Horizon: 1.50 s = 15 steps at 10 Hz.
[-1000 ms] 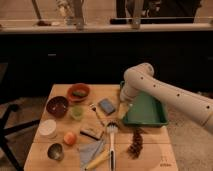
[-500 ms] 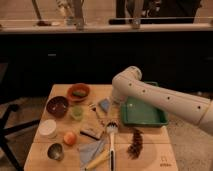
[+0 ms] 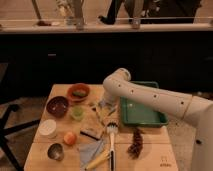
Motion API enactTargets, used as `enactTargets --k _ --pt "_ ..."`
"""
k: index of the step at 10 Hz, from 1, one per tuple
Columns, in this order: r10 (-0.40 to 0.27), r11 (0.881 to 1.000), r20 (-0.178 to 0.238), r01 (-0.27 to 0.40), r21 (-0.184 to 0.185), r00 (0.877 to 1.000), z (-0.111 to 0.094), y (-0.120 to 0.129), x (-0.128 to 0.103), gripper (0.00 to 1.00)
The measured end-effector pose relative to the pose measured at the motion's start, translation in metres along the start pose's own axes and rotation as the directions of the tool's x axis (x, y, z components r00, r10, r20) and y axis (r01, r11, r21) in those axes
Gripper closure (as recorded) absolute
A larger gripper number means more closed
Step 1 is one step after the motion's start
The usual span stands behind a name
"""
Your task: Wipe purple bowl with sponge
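- Over the last second the arm [image 3: 150,97] has swung left, off the tray [image 3: 145,119] and toward the middle of the counter [image 3: 40,152]
- The end effector [image 3: 108,107] is now over the sponge [image 3: 102,106], so we judge the reach is nearly done and the grasp comes next
- The purple bowl [image 3: 57,106] sits near the counter's left edge, apart from the sponge, with the green cup [image 3: 76,113] between them; no wiping has begun
- The wrist covers the end effector, so we cannot tell whether it is apart or together, nor whether it touches the sponge
- Only a bluish patch of the sponge shows
- The arm is cut off at the right edge
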Motion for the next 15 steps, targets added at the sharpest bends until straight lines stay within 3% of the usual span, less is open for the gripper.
enactTargets --k 5,9,11,15 --pt "0.006 1.0 -0.02 -0.006 -0.009 1.0 0.016 -0.014 -0.018 0.2" --pt "0.009 1.0 -0.055 -0.01 -0.019 0.998 0.044 -0.022 -0.034 0.2" --pt "0.031 0.999 -0.076 -0.033 -0.017 0.997 0.057 -0.03 -0.032 0.2" --pt "0.139 0.99 -0.071 -0.14 -0.005 0.988 0.065 -0.051 -0.01 0.2"
